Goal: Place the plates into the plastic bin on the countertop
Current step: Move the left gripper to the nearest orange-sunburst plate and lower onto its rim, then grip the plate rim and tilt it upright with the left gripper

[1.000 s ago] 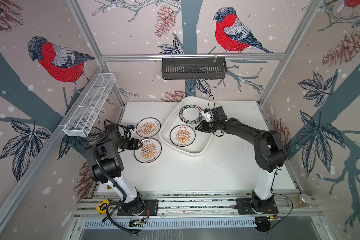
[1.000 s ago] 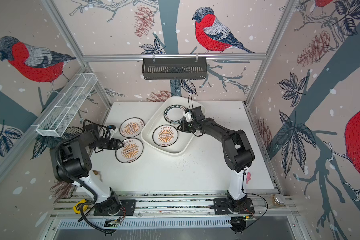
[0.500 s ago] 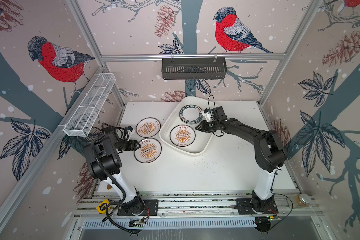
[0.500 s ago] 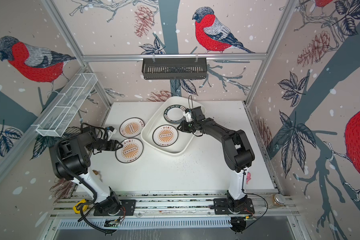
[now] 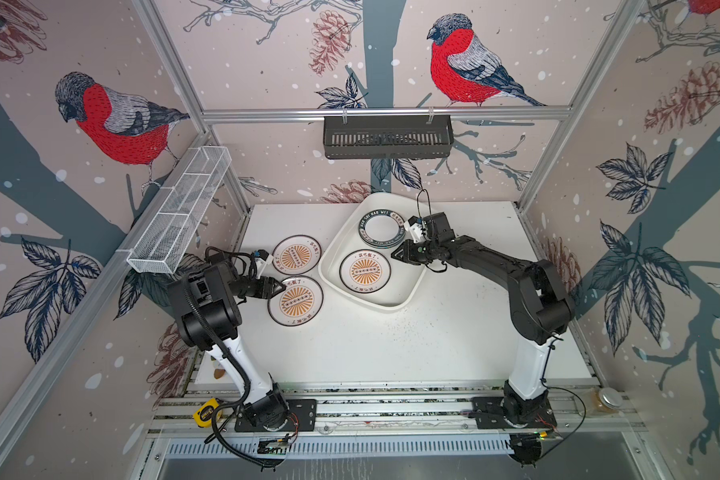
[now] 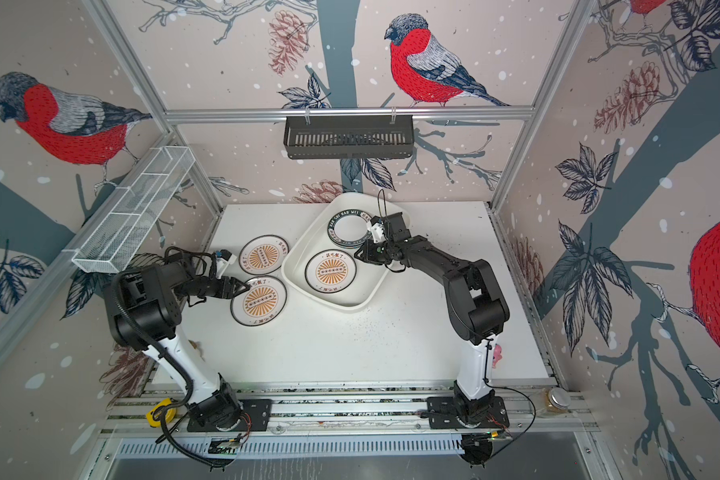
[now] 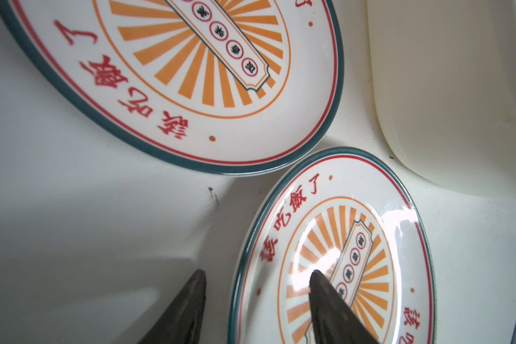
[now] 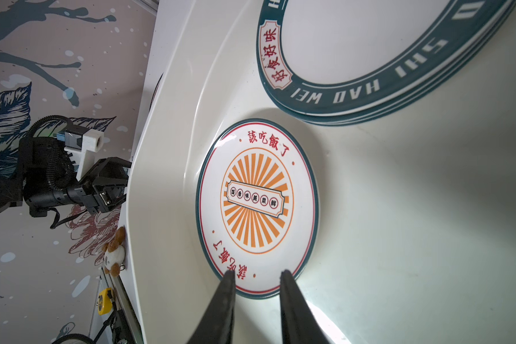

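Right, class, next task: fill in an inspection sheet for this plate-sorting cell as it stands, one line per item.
Surface: white countertop, dark specks in front of the bin.
Job's things: bin holds a sunburst plate and stacked green-band plates; rear loose plate and front loose plate lie on the countertop to its left.
Clutter: tape measure, jar, plush toy.
Grippers: left gripper open, straddling the front loose plate's rim; right gripper open over the sunburst plate's rim.
Cables: thin loop above the right wrist; hose along the left arm.
Surroundings: bird wallpaper; black basket, wire basket.
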